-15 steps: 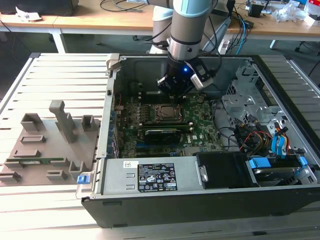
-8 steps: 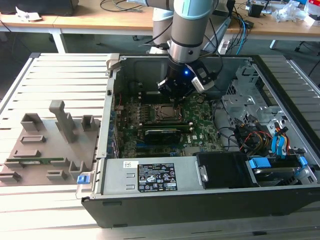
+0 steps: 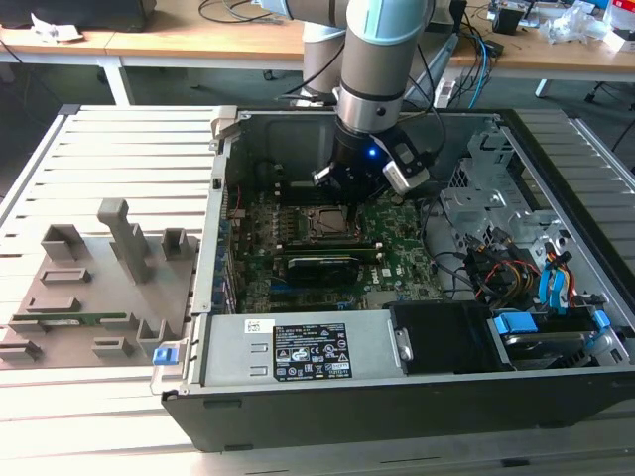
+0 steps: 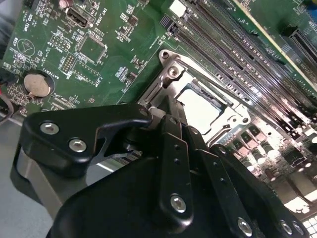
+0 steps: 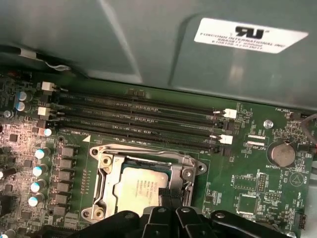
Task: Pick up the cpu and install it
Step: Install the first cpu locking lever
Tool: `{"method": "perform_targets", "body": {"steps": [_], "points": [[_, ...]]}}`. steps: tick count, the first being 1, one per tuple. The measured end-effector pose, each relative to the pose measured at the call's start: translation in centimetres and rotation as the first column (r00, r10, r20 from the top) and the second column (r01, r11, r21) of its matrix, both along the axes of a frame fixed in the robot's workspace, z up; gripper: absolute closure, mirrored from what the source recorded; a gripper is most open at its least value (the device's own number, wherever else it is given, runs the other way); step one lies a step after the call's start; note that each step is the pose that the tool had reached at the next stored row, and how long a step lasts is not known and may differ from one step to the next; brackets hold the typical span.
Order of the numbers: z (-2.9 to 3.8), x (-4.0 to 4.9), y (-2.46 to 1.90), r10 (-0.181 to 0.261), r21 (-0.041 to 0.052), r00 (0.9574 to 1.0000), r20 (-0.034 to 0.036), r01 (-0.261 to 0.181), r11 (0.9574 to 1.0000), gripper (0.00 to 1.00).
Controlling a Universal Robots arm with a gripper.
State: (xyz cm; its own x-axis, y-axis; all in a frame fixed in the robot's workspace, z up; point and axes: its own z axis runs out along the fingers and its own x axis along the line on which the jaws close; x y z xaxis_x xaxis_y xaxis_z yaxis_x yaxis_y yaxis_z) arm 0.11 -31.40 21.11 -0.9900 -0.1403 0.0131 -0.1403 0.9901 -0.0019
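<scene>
The cpu [image 5: 141,186] lies flat inside the socket [image 5: 101,163] on the green board [image 5: 257,198], and the claw [image 5: 168,201] hangs just above the socket's edge; the claw is closed. To do this step well, I think the chip must sit level in the socket with its corners lined up, with no hard push. The cpu is a flat, shiny silver square.

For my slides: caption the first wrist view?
Gripper poised at the cpu, which sits inside the motherboard socket below the memory slots.
</scene>
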Motion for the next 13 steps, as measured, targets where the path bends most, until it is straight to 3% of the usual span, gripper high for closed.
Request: {"method": "perform_targets", "body": {"steps": [6, 13], "points": [[0.93, 0.00, 0.00, 0.000, -0.0104, 1.0000, 0.0003, 0.000, 0.9999, 0.89], [2.92, 0.00, 0.00, 0.000, -0.0142, 1.0000, 0.0012, 0.000, 0.9999, 0.89]]}}
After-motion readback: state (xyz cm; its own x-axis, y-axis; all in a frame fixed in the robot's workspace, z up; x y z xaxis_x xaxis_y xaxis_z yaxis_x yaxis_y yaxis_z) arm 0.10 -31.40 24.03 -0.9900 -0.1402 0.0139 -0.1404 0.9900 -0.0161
